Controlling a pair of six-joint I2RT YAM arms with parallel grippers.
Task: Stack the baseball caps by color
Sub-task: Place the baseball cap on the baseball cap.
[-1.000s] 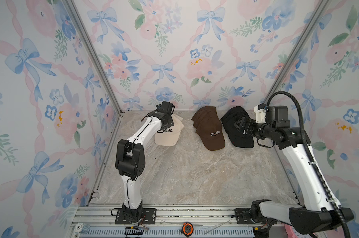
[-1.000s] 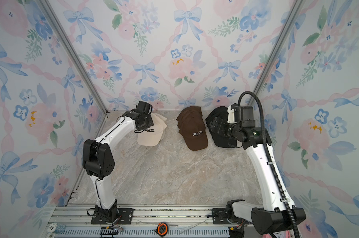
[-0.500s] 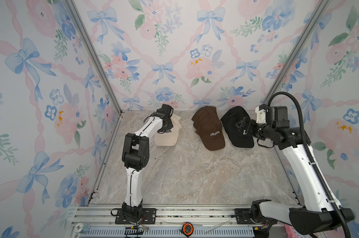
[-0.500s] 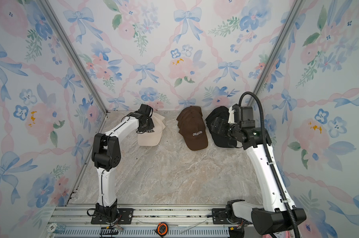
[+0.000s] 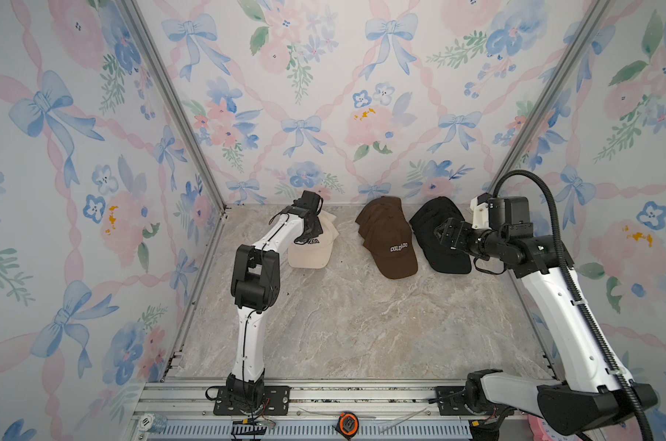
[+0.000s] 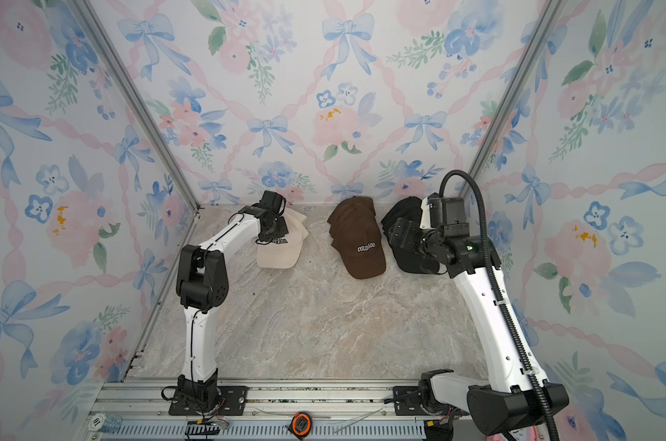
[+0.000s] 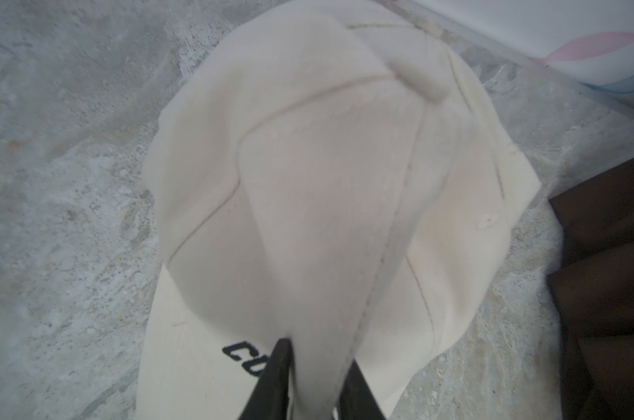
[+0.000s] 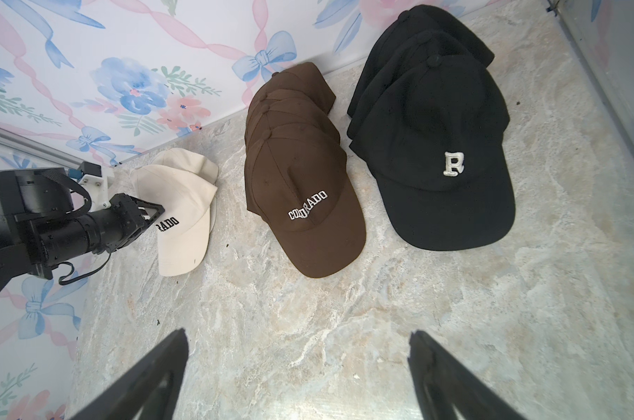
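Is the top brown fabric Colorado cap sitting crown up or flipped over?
Crown up. The top brown fabric cap shows its outer crown and white lettering, brim flat on the marble table, resting on the other brown caps behind it.

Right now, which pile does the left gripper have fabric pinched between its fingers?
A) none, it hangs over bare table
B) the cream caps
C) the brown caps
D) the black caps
B: in the left wrist view the left gripper has a fold of the top cream cap between its fingers, and a top view shows it over the cream caps.
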